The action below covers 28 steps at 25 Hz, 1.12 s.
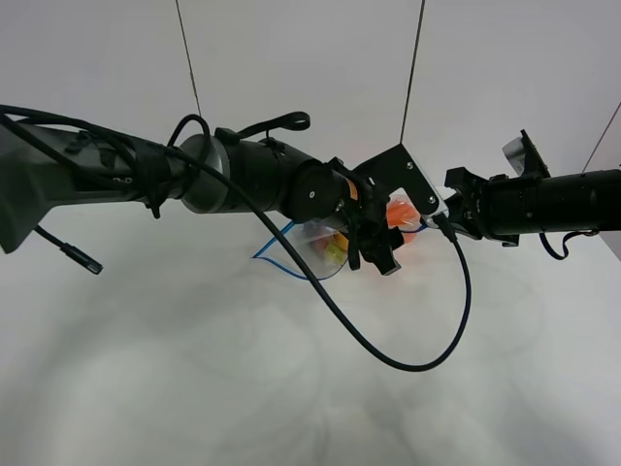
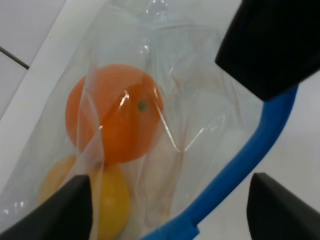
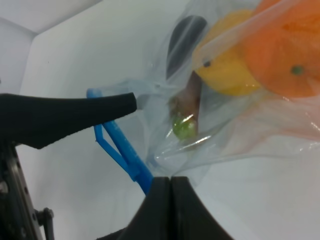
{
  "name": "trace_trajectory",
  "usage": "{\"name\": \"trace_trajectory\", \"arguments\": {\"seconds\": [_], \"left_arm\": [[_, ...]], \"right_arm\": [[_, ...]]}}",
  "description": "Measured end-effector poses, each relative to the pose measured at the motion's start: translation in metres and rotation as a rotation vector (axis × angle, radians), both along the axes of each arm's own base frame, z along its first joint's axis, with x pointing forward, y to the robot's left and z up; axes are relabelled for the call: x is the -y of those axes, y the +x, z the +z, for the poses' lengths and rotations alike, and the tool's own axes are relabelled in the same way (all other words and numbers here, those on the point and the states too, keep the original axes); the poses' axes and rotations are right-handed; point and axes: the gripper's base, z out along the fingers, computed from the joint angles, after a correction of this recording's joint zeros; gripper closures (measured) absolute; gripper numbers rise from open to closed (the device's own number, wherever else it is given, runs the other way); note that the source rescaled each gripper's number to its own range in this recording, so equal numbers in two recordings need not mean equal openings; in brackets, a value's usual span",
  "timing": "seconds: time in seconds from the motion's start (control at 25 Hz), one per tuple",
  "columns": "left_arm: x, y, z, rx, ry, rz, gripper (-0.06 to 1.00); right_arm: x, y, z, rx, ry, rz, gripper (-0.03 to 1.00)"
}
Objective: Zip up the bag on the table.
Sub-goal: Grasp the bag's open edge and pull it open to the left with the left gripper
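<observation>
White table (image 1: 175, 388) — held above it, a clear bag (image 1: 312, 239) of produce

Robot lab test rig, plain white table (image 1: 155, 388), black cabled left arm (image 1: 243, 175), matching right arm (image 1: 553, 204)

Clear bag (image 2: 190, 115) with bright blue zipper strip (image 2: 250, 150). Inside: plain orange fruit (image 2: 112, 112) with small green dot, yellow fruit (image 2: 112, 200), dark purple piece (image 3: 182, 42), small green bit (image 3: 183, 126). Plain white table (image 1: 194, 388). Black cable (image 1: 408, 364).
</observation>
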Motion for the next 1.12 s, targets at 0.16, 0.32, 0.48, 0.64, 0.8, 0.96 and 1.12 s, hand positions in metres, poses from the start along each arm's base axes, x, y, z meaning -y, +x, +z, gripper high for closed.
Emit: {"name": "trace_trajectory", "arguments": {"seconds": [0.16,0.32,0.48,0.64,0.8,0.96,1.12], "left_arm": [[-0.0003,-0.0003,-0.0001,-0.007,0.007,0.0,0.16],[-0.0006,-0.0006,-0.0006,-0.011,0.013,-0.002,0.24],[-0.0008,-0.0008,-0.0008,-0.013,0.017,-0.003,0.26],[-0.001,-0.001,-0.0011,-0.016,0.02,-0.003,0.35],[-0.0015,-0.0015,-0.0018,-0.024,0.027,-0.003,0.45],[-0.0016,-0.0017,-0.002,-0.027,0.029,-0.003,0.47],[-0.0017,-0.0018,-0.002,-0.027,0.03,-0.003,0.5]], "right_arm": [[0.0,0.0,0.0,0.0,-0.001,0.0,0.97],[0.0,-0.0001,-0.0001,0.0,-0.001,0.001,0.97],[0.0,-0.0001,-0.0001,0.0,-0.001,0.001,0.97],[0.0,-0.0001,-0.0001,0.0,-0.001,0.001,0.97],[0.0,-0.0001,-0.0001,0.0,-0.001,0.001,0.97],[0.0,-0.0001,-0.0001,0.0,-0.001,0.001,0.97],[-0.0001,-0.0001,-0.0001,0.0,-0.001,0.002,0.97]]}}
